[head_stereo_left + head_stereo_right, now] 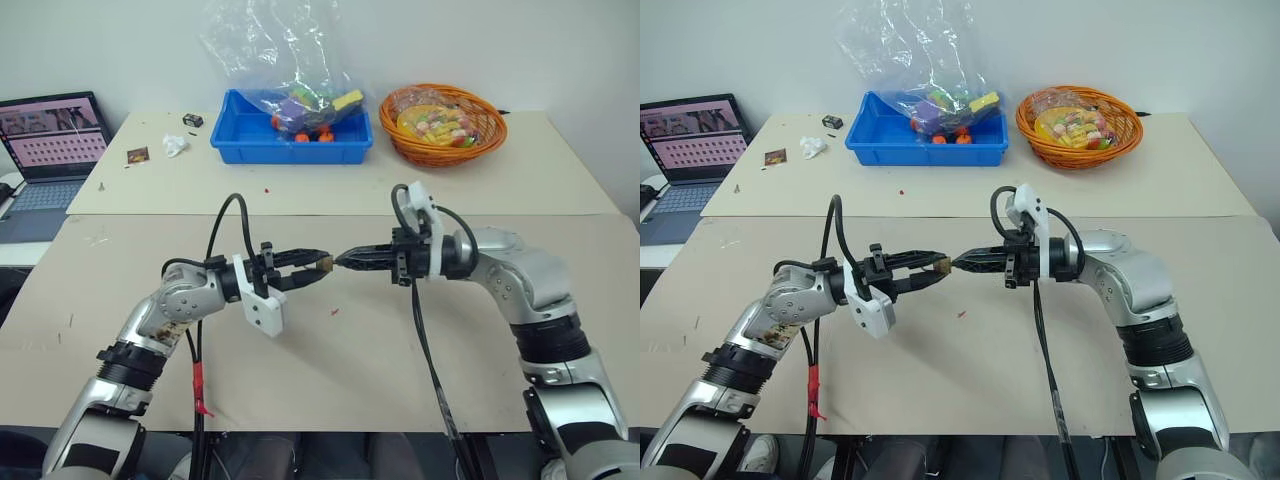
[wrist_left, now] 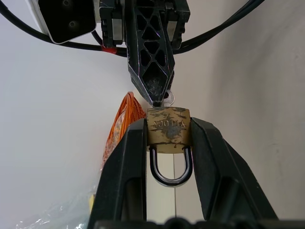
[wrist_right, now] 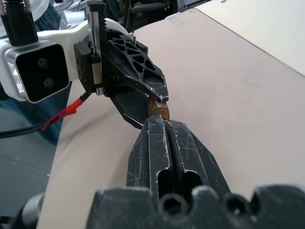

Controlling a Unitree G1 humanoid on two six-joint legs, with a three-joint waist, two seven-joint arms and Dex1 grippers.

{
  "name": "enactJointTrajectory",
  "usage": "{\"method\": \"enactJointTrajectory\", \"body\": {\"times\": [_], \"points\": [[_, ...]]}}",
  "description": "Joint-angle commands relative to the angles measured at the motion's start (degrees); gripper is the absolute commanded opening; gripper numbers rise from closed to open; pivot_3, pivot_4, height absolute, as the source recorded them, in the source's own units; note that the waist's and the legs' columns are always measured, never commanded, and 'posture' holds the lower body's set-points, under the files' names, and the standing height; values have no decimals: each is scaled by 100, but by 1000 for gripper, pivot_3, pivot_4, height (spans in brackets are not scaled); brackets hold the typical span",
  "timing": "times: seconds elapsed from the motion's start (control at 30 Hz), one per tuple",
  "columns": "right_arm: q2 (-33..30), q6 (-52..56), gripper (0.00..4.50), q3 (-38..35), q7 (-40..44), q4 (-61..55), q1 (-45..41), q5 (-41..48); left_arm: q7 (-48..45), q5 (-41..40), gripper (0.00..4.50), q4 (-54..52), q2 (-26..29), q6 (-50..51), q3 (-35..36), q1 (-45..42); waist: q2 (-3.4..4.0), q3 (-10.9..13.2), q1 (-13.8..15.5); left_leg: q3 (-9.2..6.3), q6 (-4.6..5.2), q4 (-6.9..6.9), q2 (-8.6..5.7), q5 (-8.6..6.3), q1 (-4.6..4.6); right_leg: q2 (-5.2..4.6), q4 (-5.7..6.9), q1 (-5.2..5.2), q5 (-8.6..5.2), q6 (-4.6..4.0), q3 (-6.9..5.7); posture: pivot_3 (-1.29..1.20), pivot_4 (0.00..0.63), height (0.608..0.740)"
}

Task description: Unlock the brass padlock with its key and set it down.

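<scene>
The brass padlock [image 2: 168, 125] hangs in the air above the tan table, its body clamped between the two fingers of my left gripper [image 1: 320, 266]. Both legs of its silver shackle [image 2: 170, 172] run into the body, and the loop points back toward the left wrist. My right gripper [image 1: 341, 262] comes from the opposite side, fingers pressed together, tips against the padlock's keyhole end. A thin silvery loop of the key [image 2: 168, 98] peeks out beside those tips; the rest of the key is hidden. In the right wrist view the padlock [image 3: 158, 109] sits just beyond the shut fingers [image 3: 157, 143].
At the back stand a blue bin [image 1: 240, 148] with toys under a clear plastic bag, and an orange woven basket [image 1: 490, 140] of sweets. A laptop [image 1: 50, 140] sits at the far left. A tiny red speck [image 1: 335, 312] lies on the table below the grippers.
</scene>
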Motion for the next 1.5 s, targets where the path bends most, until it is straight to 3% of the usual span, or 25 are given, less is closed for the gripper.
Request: {"method": "enactJointTrajectory", "body": {"times": [0.03,0.27,0.37,0.6,0.77,1.07,1.5], "points": [[435,1322,16,-414,-512,25,-316,882,64,-86,795,-261,15,-17,-7,-45,0,0,-14,0,0,0,1,0,0,0,0,0,0,-1,0,0,150,740],[975,3882,16,-1249,-1224,575,-552,1856,86,-100,795,-307,32,-11,-11,-12,1,-1,6,4,0,0,1,0,-2,2,5,-9,3,-4,10,0,150,740],[1244,4447,16,-1660,-1468,757,-699,2087,86,-114,795,-336,33,8,-9,11,3,-2,6,11,0,0,1,0,-17,2,11,-34,4,-6,18,0,150,740],[1454,4473,16,-1819,-2063,823,-655,2444,82,-124,795,-384,47,30,-2,42,3,-3,-62,41,-2,3,4,2,-35,-5,51,-77,5,-8,31,0,150,740],[1144,3191,16,-1180,-1987,-120,-312,1645,77,-137,795,-400,56,59,5,52,4,-4,-117,42,-1,4,3,2,-37,-6,53,-80,4,-7,31,0,150,740],[1025,2633,2876,-970,-1816,-462,-90,1583,87,-130,795,-418,52,93,12,54,3,-5,-169,49,-1,6,6,2,-35,-4,61,-81,4,-7,33,0,150,740],[698,2067,2876,-783,-1449,-199,-18,1389,89,-135,795,-389,37,79,-7,28,3,-5,-163,49,-1,11,6,2,-34,-3,59,-79,5,-6,32,0,150,740]]}}
